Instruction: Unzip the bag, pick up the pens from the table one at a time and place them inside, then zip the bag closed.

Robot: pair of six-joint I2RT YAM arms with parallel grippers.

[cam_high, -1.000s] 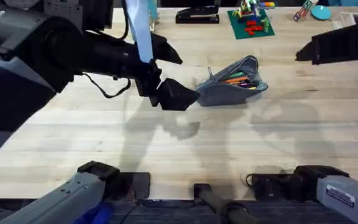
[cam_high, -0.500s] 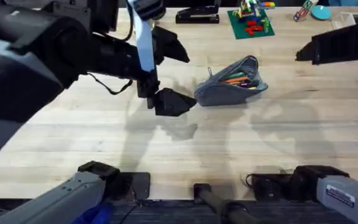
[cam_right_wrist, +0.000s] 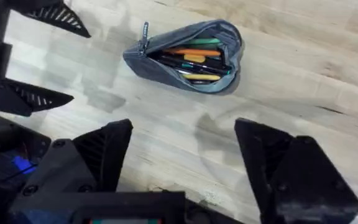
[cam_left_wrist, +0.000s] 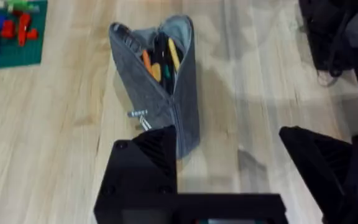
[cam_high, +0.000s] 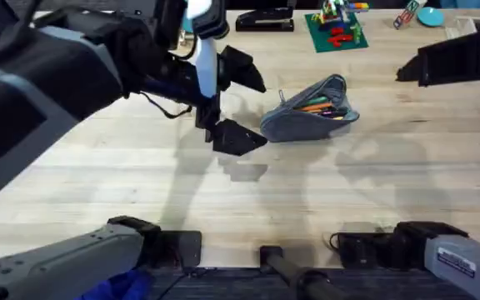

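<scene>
The grey-blue bag lies on the table with its zipper open and its mouth gaping. Several pens lie inside it, among them a yellow one and a black one. My left gripper hovers open just off the bag's left end, where the zipper pull sticks out. In the left wrist view the bag lies just beyond my left gripper. My right gripper is open and empty, held high off to the right of the bag.
A green brick plate with small bricks and a black stapler stand at the table's far edge behind the bag. A teal object sits at the far right. My right arm hangs dark at the right.
My left arm has swung and shifted a little, its open fingers staying beside the bag's left end. The bag and the right arm have not moved.
</scene>
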